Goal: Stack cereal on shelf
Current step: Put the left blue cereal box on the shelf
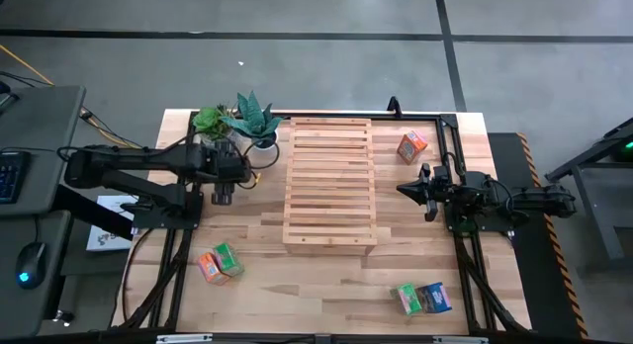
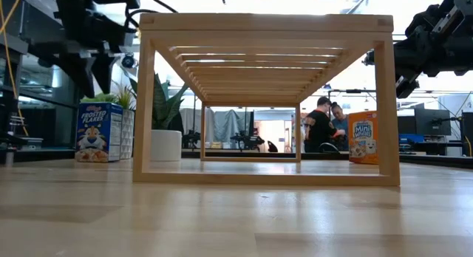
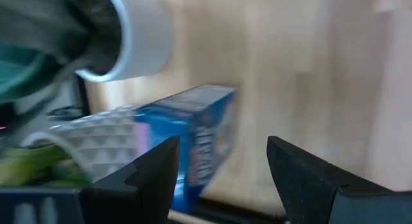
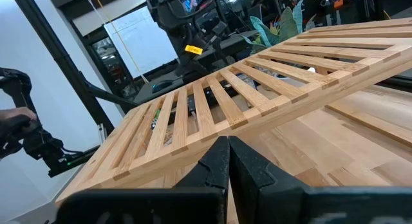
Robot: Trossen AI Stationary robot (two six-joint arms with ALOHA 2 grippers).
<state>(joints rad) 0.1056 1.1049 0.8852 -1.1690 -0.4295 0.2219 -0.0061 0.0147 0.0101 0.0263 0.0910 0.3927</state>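
The light-wood slatted shelf (image 1: 328, 181) stands mid-table on its frame legs (image 2: 266, 94). My left gripper (image 1: 223, 192) is open and hovers just left of the shelf, by the potted plants. A blue cereal box (image 2: 100, 131) stands upright on the table below it, and in the left wrist view this blue box (image 3: 203, 130) lies ahead of the spread fingers of my left gripper (image 3: 222, 166). My right gripper (image 1: 427, 191) is shut and held above the table right of the shelf, pointing at the shelf (image 4: 257, 89). An orange box (image 1: 412, 144) stands beyond it.
An orange and a green box (image 1: 220, 263) sit together near the front left. A green and a blue box (image 1: 423, 298) sit near the front right. Two potted plants (image 1: 242, 122) stand at the far left beside the shelf. People are in the room behind (image 2: 325, 124).
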